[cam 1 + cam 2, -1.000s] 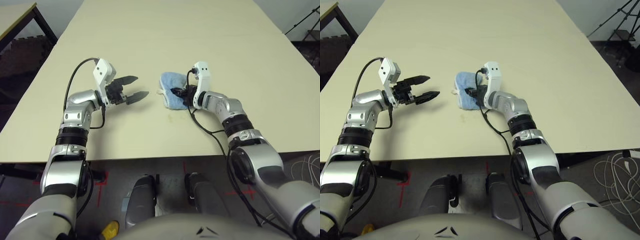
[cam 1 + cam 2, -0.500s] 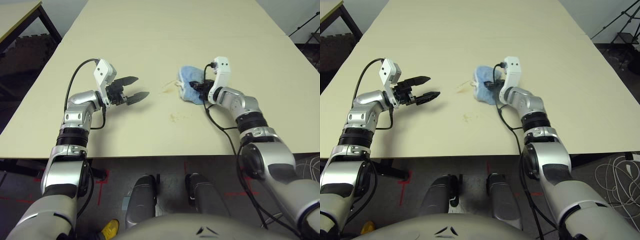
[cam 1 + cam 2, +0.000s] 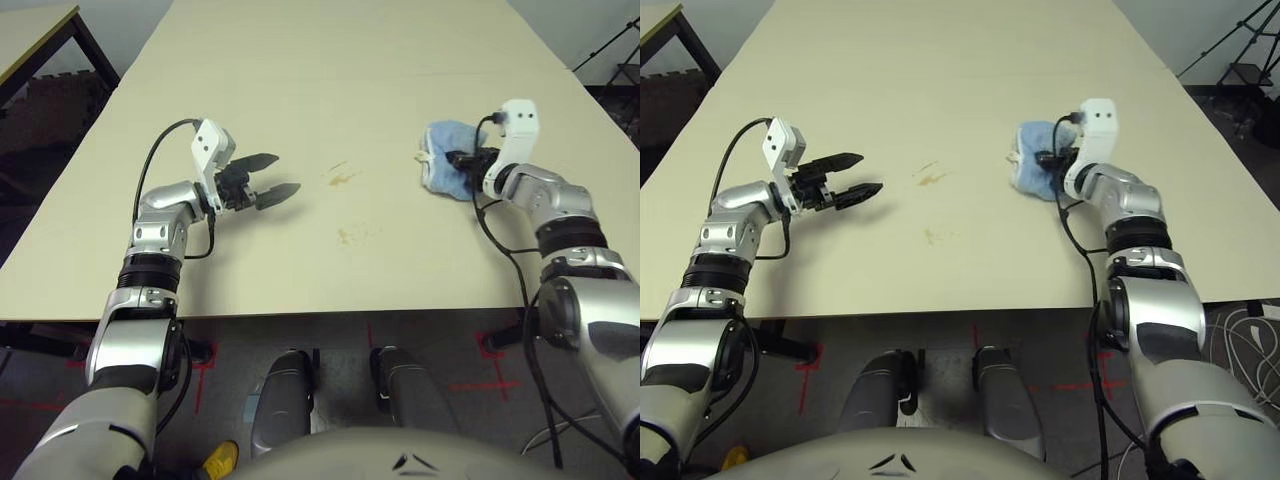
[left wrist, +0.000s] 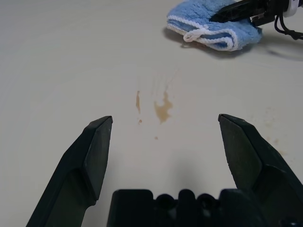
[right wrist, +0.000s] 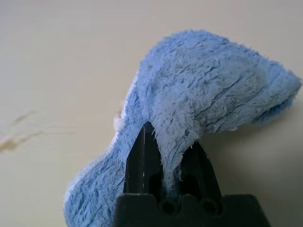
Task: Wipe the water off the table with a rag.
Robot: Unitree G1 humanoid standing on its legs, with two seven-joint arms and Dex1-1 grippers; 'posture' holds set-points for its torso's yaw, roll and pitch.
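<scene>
Over the left part of the pale beige rectangular tabletop (image 3: 300,270), the black two-fingered left gripper (image 3: 262,182) stands open and empty. Rightward, amber-brown water splotches (image 3: 343,180) lie between the grippers, with a fainter smear, perhaps thin residue, closer to the near edge. Toward the right edge, the black right gripper (image 5: 171,137) pinches the bunched light blue terry rag (image 3: 447,150); the next wipe should head left.
</scene>
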